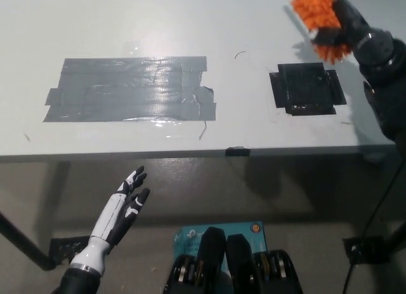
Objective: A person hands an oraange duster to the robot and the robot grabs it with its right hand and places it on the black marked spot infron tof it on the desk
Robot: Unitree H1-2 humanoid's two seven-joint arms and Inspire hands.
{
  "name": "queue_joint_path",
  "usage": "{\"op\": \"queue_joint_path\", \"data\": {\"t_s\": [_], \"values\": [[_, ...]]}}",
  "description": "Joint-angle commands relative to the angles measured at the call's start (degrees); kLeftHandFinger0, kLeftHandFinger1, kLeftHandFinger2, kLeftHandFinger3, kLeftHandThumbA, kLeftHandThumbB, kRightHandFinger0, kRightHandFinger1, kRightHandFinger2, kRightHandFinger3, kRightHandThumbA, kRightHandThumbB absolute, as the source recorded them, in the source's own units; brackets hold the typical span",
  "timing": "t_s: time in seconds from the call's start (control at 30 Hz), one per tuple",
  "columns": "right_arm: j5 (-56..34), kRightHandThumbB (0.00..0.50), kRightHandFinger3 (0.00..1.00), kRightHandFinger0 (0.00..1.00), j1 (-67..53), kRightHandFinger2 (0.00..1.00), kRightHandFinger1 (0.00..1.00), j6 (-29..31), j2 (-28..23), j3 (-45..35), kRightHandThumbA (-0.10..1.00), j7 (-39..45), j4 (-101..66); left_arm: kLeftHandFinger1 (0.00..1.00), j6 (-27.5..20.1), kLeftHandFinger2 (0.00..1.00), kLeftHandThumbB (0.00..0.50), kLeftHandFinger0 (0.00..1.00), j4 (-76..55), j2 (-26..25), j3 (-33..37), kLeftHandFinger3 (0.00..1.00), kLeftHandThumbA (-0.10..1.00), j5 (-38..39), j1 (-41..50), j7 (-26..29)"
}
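My black right hand [355, 28] is shut on the fluffy orange duster [317, 14] at the top right, held above the white desk [190, 14]. The duster's bristles stick out on both sides of the hand. The black marked spot [307, 89], a square of black tape, lies uncovered on the desk just below and left of the hand. My white left hand [124, 208] rests open below the desk's front edge at the lower left.
A wide patch of grey tape [130, 89] covers the desk's left middle. The desk's front edge [190, 154] runs across the picture. A small black mark [236, 150] sits on that edge.
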State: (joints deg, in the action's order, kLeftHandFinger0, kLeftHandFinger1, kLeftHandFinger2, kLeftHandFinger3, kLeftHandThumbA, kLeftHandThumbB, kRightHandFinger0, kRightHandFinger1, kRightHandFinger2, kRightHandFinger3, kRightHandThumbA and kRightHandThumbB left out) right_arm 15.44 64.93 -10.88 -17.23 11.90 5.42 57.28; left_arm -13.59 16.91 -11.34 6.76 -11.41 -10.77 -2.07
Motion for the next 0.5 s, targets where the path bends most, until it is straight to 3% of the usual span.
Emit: {"op": "queue_joint_path", "data": {"t_s": [0.0, 0.23, 0.3, 0.43, 0.47], "values": [[-0.2, 0.154, 1.00, 0.21, 2.2, 1.00, 0.75, -0.7, -1.8, -0.7, -0.10, 1.1, -2.9, 1.00, -1.5, 1.00, 0.111, 0.90, -0.3, -0.4, -0.3, 1.00, 0.94, 0.5, -0.9, -0.5], [-0.4, 0.174, 1.00, 0.18, 0.0, 1.00, 0.73, -0.2, -0.5, -0.8, -0.10, 0.2, -0.6, 1.00, -1.7, 1.00, 0.107, 0.90, -0.3, -0.3, -0.3, 1.00, 0.94, 0.5, -1.0, -0.4], [0.3, 0.158, 1.00, 0.26, -1.3, 1.00, 0.80, 0.9, 0.4, 0.2, -0.10, 0.2, 0.6, 1.00, -1.8, 1.00, 0.114, 0.90, 0.0, -0.4, -0.3, 1.00, 0.94, 0.3, -1.1, -0.2], [0.7, 0.190, 1.00, 0.30, -2.0, 1.00, 0.81, 0.3, 0.8, 1.5, -0.10, 2.7, 1.4, 1.00, -1.5, 1.00, 0.120, 0.90, 0.0, -0.2, -0.3, 1.00, 0.93, 0.6, -1.4, -0.4], [1.0, 0.191, 1.00, 0.30, -1.9, 1.00, 0.77, -0.5, 0.9, 2.2, -0.10, 4.4, 2.0, 1.00, -1.4, 1.00, 0.121, 0.90, -0.1, -0.2, -0.3, 1.00, 0.93, 0.7, -1.4, -0.4]]}}
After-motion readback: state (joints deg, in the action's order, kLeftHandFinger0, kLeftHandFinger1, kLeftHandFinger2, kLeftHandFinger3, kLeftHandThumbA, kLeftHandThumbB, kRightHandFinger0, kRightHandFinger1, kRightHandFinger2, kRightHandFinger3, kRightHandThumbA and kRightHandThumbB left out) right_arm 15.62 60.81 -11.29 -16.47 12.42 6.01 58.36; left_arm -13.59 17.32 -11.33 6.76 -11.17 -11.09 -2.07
